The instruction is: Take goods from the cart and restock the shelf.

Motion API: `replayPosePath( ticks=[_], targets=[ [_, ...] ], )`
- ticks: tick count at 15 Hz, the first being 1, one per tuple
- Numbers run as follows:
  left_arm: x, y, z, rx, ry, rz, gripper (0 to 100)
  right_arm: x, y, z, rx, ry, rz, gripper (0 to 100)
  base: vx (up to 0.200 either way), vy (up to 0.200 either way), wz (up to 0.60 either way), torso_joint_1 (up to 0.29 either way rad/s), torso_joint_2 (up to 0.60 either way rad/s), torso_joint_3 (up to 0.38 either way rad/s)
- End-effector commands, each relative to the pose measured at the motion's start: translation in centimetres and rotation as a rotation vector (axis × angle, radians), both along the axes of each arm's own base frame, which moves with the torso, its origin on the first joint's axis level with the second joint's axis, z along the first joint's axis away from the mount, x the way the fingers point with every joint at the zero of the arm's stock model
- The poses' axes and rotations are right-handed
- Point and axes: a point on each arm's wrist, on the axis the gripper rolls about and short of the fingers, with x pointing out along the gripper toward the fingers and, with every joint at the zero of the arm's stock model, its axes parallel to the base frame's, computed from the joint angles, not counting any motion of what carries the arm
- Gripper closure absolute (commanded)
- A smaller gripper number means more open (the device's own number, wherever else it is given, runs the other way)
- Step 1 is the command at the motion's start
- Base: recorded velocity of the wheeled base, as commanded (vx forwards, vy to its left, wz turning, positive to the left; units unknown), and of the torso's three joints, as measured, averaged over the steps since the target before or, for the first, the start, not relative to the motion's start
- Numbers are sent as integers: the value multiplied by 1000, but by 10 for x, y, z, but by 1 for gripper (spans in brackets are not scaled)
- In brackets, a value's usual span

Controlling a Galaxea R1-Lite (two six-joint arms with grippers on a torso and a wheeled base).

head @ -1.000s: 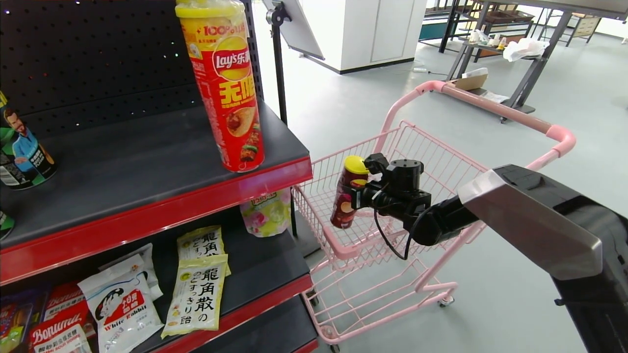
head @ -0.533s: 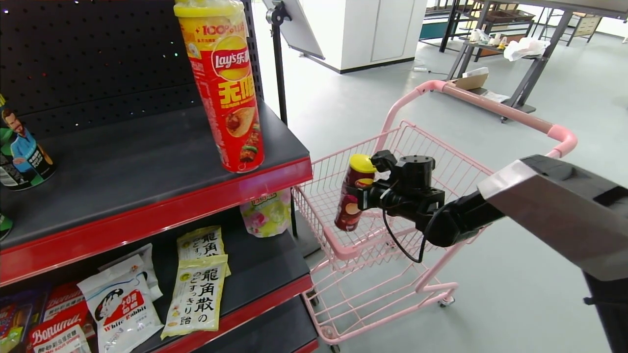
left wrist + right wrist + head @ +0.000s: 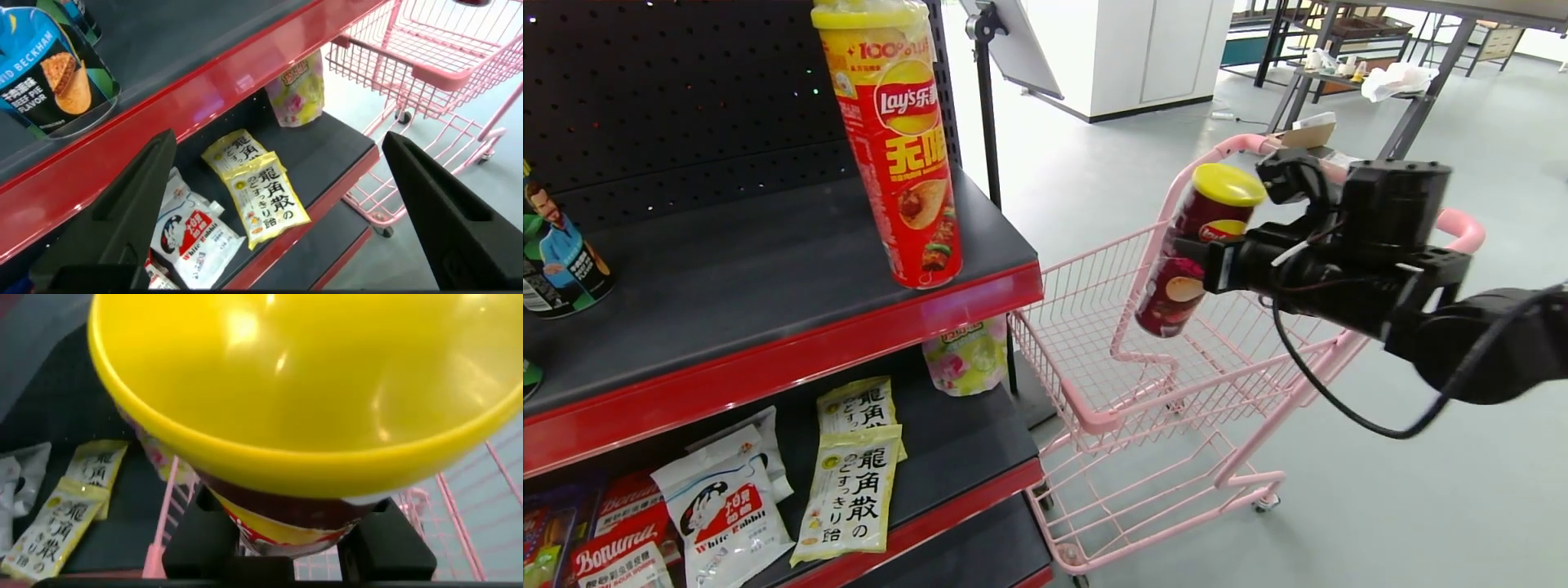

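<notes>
My right gripper (image 3: pixel 1217 257) is shut on a dark red chips can (image 3: pixel 1194 249) with a yellow lid (image 3: pixel 310 384), held tilted in the air above the pink cart (image 3: pixel 1176 367). The can is well above the cart's basket, to the right of the shelf. The top shelf board (image 3: pixel 768 269) is dark with a red front edge, and a tall red and yellow chips can (image 3: pixel 894 143) stands at its right end. My left gripper (image 3: pixel 278 204) is open in front of the lower shelf, its dark fingers (image 3: pixel 122 212) wide apart.
A blue and green can (image 3: pixel 560 245) stands at the top shelf's left end. Yellow candy bags (image 3: pixel 854 482) and white bags (image 3: pixel 723 506) lie on the lower shelf (image 3: pixel 343 151). A stand pole (image 3: pixel 990 106) rises between shelf and cart. Tables stand far behind (image 3: pixel 1380 73).
My right gripper has lifted the dark red can up out of the cart and moved it right and closer to the camera. The shelf goods have not moved.
</notes>
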Motion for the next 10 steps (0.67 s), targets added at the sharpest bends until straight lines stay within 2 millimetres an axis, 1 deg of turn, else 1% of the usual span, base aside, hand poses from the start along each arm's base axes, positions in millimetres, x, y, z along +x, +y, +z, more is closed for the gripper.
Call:
replayPosePath(
  ticks=[1, 3, 5, 6, 10],
  targets=[
    [-2, 0, 2, -2, -13, -1, 0, -97, -36, 35, -51, -19, -27, 100, 0, 0, 0, 0, 0, 0],
    [-2, 0, 11, -6, -31, -1, 0, -127, -49, 33, -106, -55, -20, 100, 0, 0, 0, 0, 0, 0],
    [-4, 1, 20, -12, -61, 9, 0, -150, -58, 29, -140, -58, -13, 100, 0, 0, 0, 0, 0, 0],
    [-7, 1, 18, -12, -72, 10, 0, -156, -60, 31, -148, -75, -5, 100, 0, 0, 0, 0, 0, 0],
    [-19, 3, 9, -8, -82, 13, 0, -163, -63, 30, -169, -94, -4, 100, 0, 0, 0, 0, 0, 0]
  ],
)
